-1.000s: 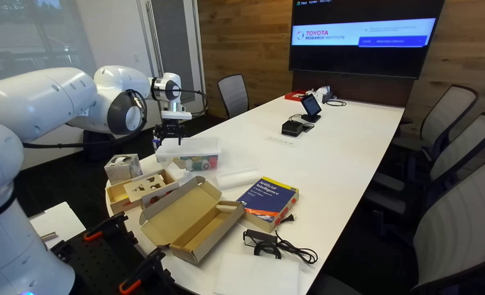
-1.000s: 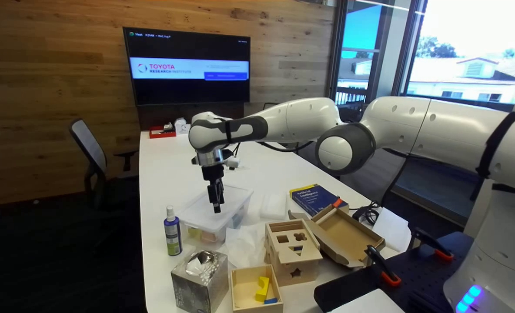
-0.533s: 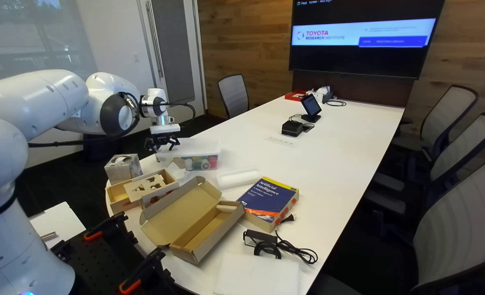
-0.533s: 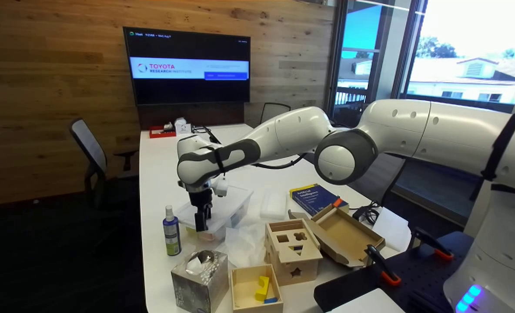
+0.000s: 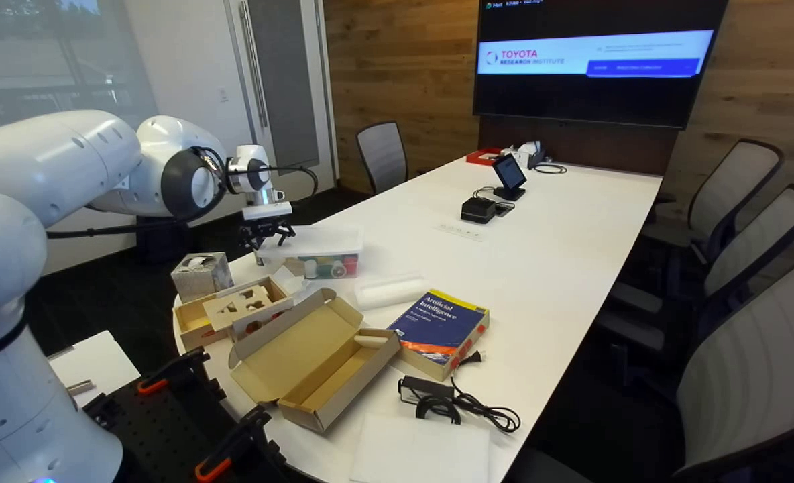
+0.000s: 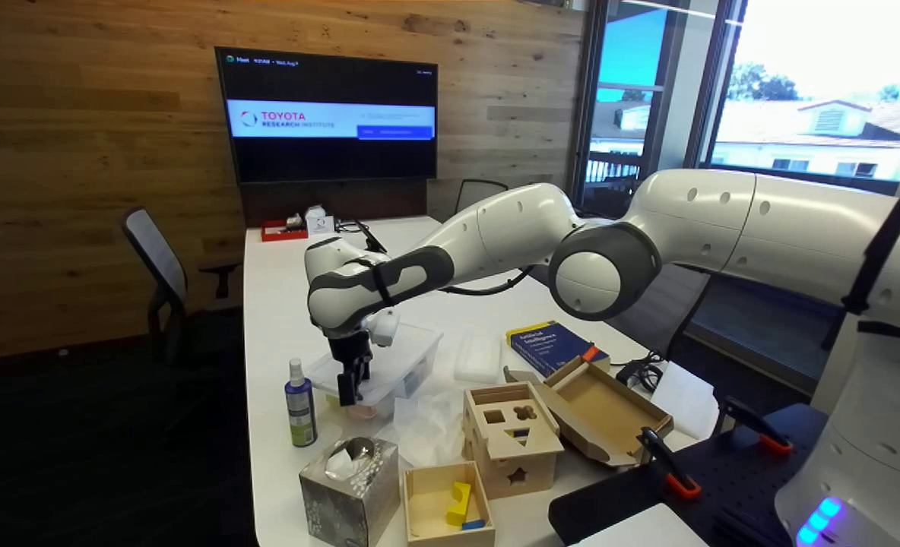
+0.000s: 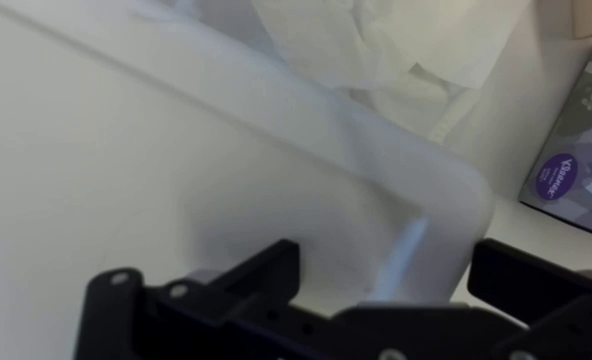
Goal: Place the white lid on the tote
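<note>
Workpiece location: the white lid lies flat over the tote; whether its rim is pressed fully home is not visible.

Handling: I judge the lid light, thin and springy, with a slick face giving little purchase; it should flex before it breaks. Take hold at the rim near a corner, not on the broad face. If only seating remains, press down on the rim instead of pinching it.

End effector: my gripper has its jaws spread wide, nothing clamped. In the wrist view they straddle the rim at a rounded corner, one above the lid, the other beyond its edge towards the Kleenex tissue box. Contact cannot be confirmed.

Arm pose: my arm reaches over the conference table, wrist turned downward and slightly tilted. Allow clearance for the spray bottle near the tote.
</note>
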